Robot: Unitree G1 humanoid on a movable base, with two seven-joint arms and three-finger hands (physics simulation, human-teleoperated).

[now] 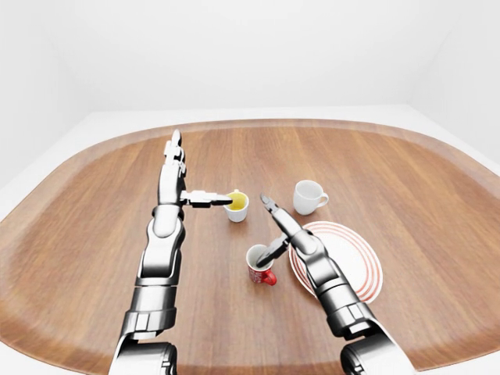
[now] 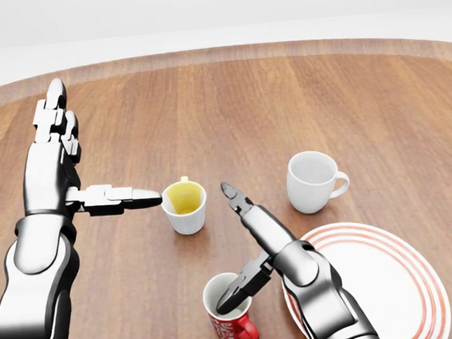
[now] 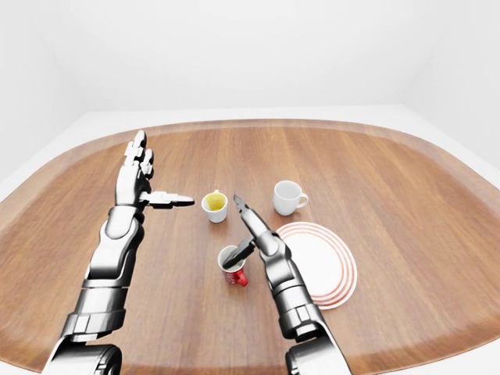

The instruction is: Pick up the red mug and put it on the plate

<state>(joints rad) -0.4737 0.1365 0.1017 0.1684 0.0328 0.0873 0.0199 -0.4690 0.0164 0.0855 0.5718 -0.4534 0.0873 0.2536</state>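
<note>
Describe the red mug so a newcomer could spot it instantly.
On the round wooden table, find the white plate with red rings at the head view's lower right. The red mug stands just left of it, under the right hand. The only red mug; the other two are white.

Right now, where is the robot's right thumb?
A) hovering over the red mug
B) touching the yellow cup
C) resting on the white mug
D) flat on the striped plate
A: in the head view, one dark finger of the right hand hovers over the red mug, beside the plate.
</note>
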